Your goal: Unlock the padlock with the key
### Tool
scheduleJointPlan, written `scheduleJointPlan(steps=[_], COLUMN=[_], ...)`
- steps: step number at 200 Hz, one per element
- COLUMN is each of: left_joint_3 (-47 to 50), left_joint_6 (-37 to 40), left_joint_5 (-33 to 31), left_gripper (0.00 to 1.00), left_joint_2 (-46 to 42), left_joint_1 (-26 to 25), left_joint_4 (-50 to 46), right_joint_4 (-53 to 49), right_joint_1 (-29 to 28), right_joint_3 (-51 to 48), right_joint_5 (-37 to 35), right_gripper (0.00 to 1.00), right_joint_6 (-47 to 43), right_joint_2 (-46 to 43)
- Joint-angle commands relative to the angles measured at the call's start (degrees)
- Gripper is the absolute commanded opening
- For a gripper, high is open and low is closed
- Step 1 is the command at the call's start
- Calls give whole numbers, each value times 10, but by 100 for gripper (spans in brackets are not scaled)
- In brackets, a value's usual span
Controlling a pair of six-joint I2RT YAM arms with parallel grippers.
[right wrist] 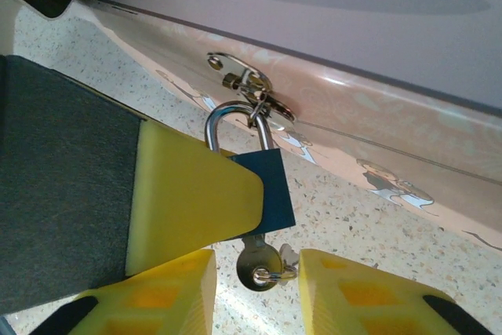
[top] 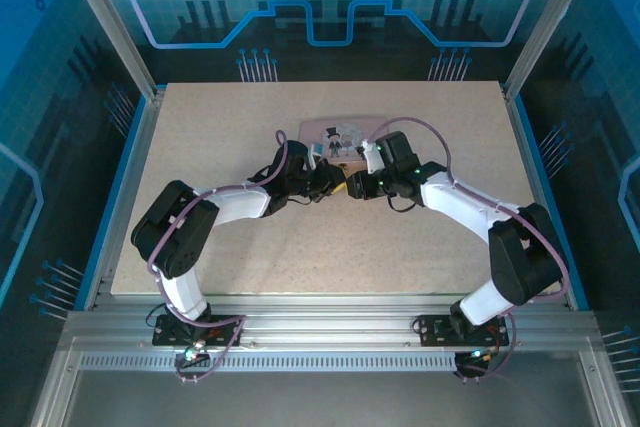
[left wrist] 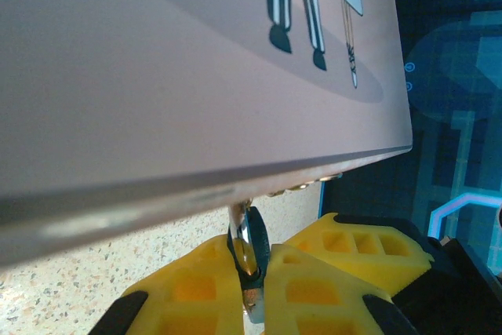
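Note:
The padlock (right wrist: 271, 190) has a dark blue body, and its silver shackle (right wrist: 223, 119) hangs through the hasp (right wrist: 251, 88) of the pink box. The key (right wrist: 258, 263) sticks in the bottom of the body, with a small ring on its head. My left gripper (left wrist: 252, 272) is shut on the padlock (left wrist: 251, 245), seen edge-on; one of its fingers (right wrist: 192, 194) covers the left of the body. My right gripper (right wrist: 257, 292) stands open just below, with its fingers on either side of the key head. From above, both grippers (top: 345, 185) meet at the box's front.
The pink box (top: 335, 139) with a cartoon picture lies mid-table right behind the grippers, and its front wall (right wrist: 376, 139) stands close over the padlock. Speckled tabletop (top: 400, 247) spreads all round. Blue-lit enclosure walls and metal rails (top: 300, 332) border the table.

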State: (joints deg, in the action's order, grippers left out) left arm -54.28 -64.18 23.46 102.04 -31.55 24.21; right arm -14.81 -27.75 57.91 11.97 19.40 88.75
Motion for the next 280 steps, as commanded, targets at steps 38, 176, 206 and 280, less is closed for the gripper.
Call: scheduleJointPlan(steps=[38, 176, 206, 280], left_joint_3=[-23, -14, -9, -2], left_joint_6=[-12, -21, -21, -8], left_joint_5=[39, 51, 52, 48], left_gripper=[1, 1, 1, 6], left_joint_2=[-26, -30, -31, -32], left_joint_1=[-2, -1, -2, -2], left_joint_4=[47, 62, 63, 53], right_joint_4=[-21, 26, 13, -45], right_joint_1=[-19, -40, -42, -43], right_joint_3=[40, 20, 28, 58], right_joint_5=[-28, -88, -101, -51], right_gripper=[33, 32, 28, 0], right_joint_6=[-30, -57, -67, -69], right_joint_2=[26, 6, 5, 38])
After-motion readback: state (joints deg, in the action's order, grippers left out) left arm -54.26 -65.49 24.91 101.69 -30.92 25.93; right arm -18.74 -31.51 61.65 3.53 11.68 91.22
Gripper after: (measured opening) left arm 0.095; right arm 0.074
